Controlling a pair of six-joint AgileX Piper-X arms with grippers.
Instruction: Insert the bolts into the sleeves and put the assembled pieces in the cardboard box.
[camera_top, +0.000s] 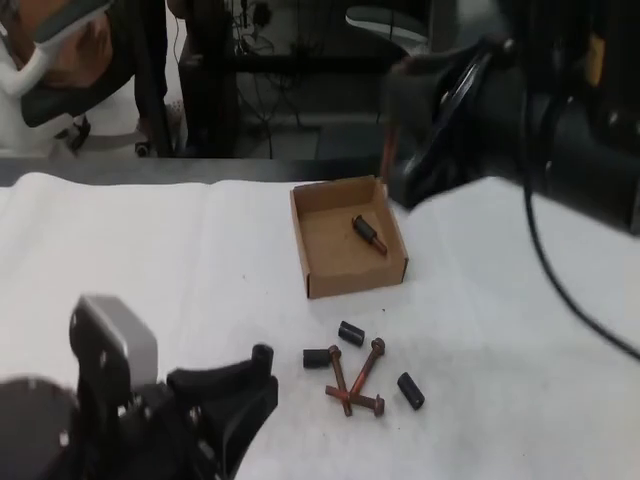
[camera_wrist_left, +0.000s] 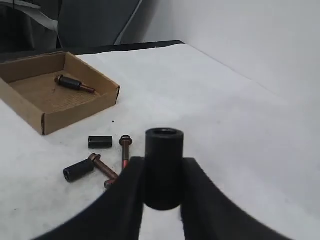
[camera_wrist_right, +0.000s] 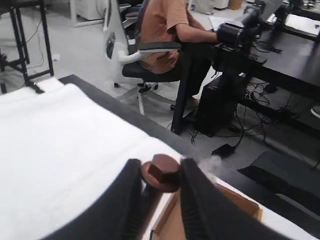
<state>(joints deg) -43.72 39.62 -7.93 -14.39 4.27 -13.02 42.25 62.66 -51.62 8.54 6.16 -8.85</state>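
Observation:
My left gripper (camera_wrist_left: 163, 166) is shut on an upright black sleeve (camera_wrist_left: 163, 170), low over the white cloth at the near left (camera_top: 262, 358). My right gripper (camera_wrist_right: 159, 169) is shut on a copper bolt (camera_wrist_right: 160, 173), head toward the camera, and hangs above the far right corner of the cardboard box (camera_top: 318, 283). In the high view this bolt (camera_top: 388, 152) points down below the right gripper (camera_top: 396, 125). One assembled piece (camera_top: 368, 232) lies in the box (camera_wrist_left: 30, 119). Loose sleeves (camera_top: 351, 333) (camera_top: 317, 357) (camera_top: 410, 390) and crossed bolts (camera_top: 340, 380) (camera_top: 367, 365) lie in front of the box.
A white cloth (camera_top: 150, 260) covers the bench, with open room to the left and right of the box. The bench's dark far edge (camera_wrist_right: 115, 107) runs behind the box. Chairs, desks and a seated person lie beyond it.

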